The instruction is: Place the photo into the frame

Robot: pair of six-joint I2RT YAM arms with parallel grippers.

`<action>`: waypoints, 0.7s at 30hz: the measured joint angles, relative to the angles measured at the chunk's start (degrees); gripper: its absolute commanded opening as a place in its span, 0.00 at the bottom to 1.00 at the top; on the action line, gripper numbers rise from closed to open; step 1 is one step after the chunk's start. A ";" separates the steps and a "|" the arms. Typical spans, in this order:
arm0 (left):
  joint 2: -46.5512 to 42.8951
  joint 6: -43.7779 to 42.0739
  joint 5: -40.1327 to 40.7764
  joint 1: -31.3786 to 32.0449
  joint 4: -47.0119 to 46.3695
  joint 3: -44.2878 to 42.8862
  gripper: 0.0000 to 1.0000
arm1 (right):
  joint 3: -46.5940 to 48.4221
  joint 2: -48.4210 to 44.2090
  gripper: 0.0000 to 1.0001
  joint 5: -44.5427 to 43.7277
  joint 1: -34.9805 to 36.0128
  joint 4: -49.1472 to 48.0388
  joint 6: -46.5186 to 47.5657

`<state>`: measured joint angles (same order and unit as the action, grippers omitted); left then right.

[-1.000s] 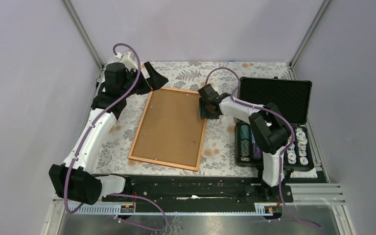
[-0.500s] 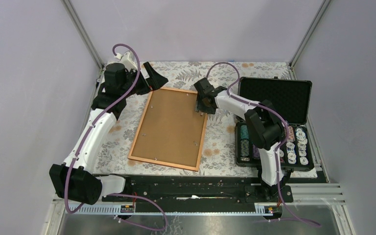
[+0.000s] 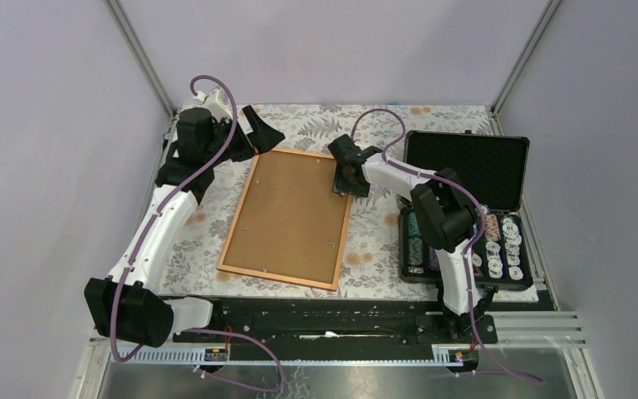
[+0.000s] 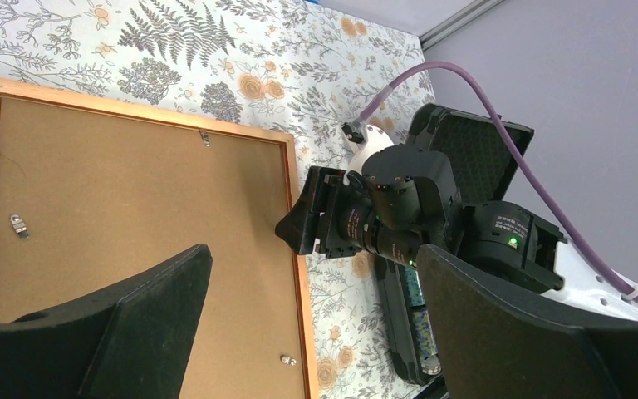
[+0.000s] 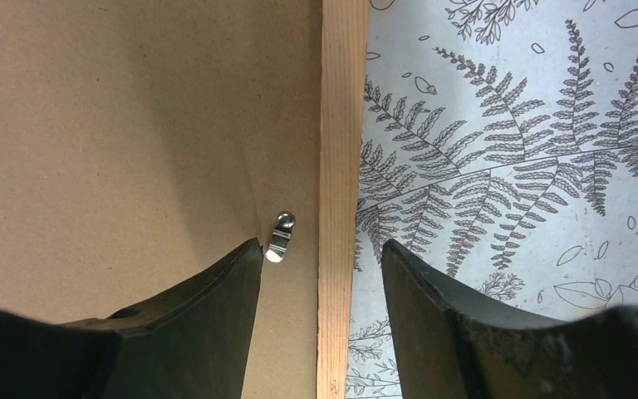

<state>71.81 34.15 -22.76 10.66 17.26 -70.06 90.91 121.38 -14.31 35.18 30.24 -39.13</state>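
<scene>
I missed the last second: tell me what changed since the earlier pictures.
The right gripper moved a little toward the far end along the frame's right rail, jaws open astride it, gripping nothing. The left gripper, frame, backing board and case stayed put.

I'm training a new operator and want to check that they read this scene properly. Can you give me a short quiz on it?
1. True or false: the photo's picture side faces up in the frame.
2. The right gripper has its jaws on either side of: A the frame's rail, B a chip, C a cable.
3. What small metal thing lies by the right gripper's fingertip on the board side?

Key: 1 false, a brown backing board faces up; 2 A; 3 a clip.
</scene>
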 measured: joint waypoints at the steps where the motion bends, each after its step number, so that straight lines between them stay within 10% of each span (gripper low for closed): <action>1: 0.00 0.02 -0.02 -0.04 -0.09 0.13 0.99 | 0.00 0.02 0.62 0.00 0.00 0.15 0.00; 13: 0.02 0.24 -0.04 -0.15 -0.90 0.35 0.99 | 0.96 1.51 0.57 -0.04 0.00 0.13 -0.02; 21: 0.02 0.24 -0.07 -0.15 -0.94 0.35 0.99 | 1.05 1.57 0.10 0.07 -0.39 -0.24 1.33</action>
<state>71.83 34.39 -22.83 10.50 16.32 -69.71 91.96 122.96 -14.24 34.79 30.00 -37.80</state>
